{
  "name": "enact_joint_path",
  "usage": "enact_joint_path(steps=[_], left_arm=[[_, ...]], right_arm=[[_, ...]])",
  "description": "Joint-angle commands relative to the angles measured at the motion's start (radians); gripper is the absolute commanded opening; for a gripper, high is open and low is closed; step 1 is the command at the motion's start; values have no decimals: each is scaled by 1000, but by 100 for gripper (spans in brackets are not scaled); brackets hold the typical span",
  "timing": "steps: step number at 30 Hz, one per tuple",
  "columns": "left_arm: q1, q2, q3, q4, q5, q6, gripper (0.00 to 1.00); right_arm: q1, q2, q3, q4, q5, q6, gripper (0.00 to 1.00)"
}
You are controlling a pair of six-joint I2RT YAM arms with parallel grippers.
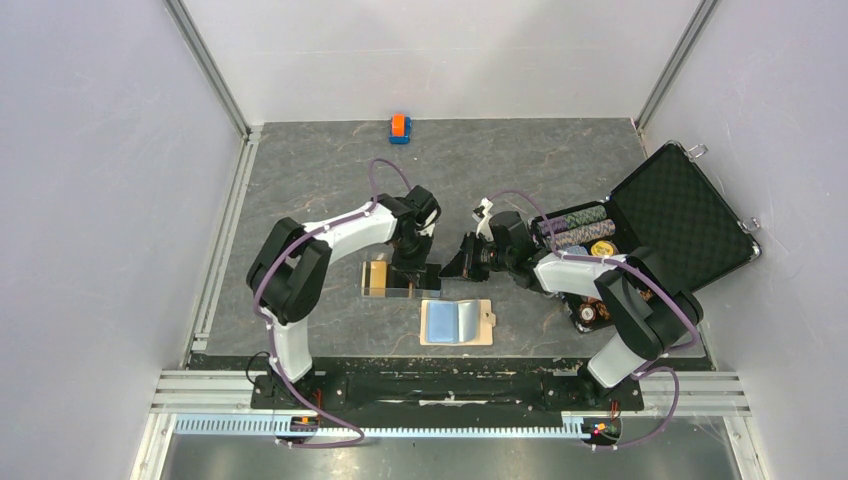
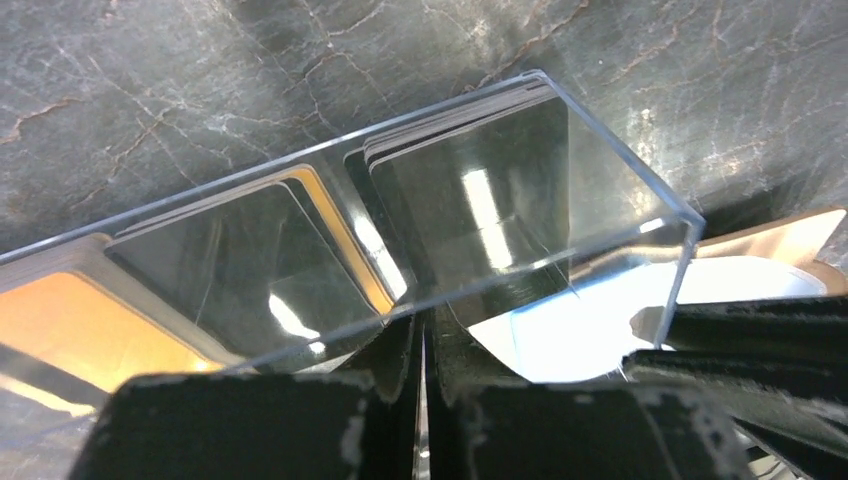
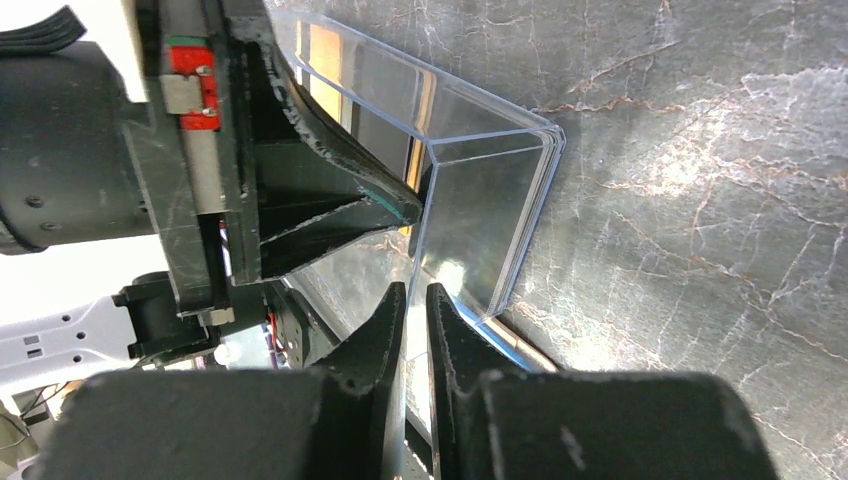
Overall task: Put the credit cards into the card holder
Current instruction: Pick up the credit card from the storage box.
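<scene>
Taking up the right side of the grey desk (image 1: 300, 180), a black case (image 1: 690, 215) is lying open, well apart from the work. Near the middle, a clear box (image 1: 400, 294) is lying with its long side running left to right. It is keeping the cards, with orange cards (image 2: 60, 320) toward its left end and black cards (image 2: 470, 200) at its right end. The card holder (image 1: 486, 322) is lying flat, nearer to the arms and a little to the right of the box, and its light blue plastic sleeves are lying open.

The left tool (image 2: 420, 400) is hanging at the box's near wall, beside the black pile. It is clenched tight, and I am not seeing anything between its fingers. The right tool (image 3: 415, 320) is sitting at the box's right end with its fingers almost together. The box's corner edge is running into the slit, so it seems to be pinching that wall.

I am judging the left arm to be nearer to the piles. A card is needing to travel toward the arms and rightward to reach the holder.
</scene>
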Motion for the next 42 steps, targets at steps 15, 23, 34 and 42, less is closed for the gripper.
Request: enact_joint_path(steps=[15,23,34,42], left_arm=[[-12,-118,-21,128,119,-75,26],[-12,-96,-16,37,6,-3,32],[-15,-35,-13,-9,-52,44,46],[-15,36,-13,14,-26,53,41]], right_arm=[[7,-38,-10,10,-36,-27,9],[6,-39,-12,4,-37,-31,9],[7,-35,-13,1,-39,-35,9],[6,-29,-11,1,-40,-37,9]])
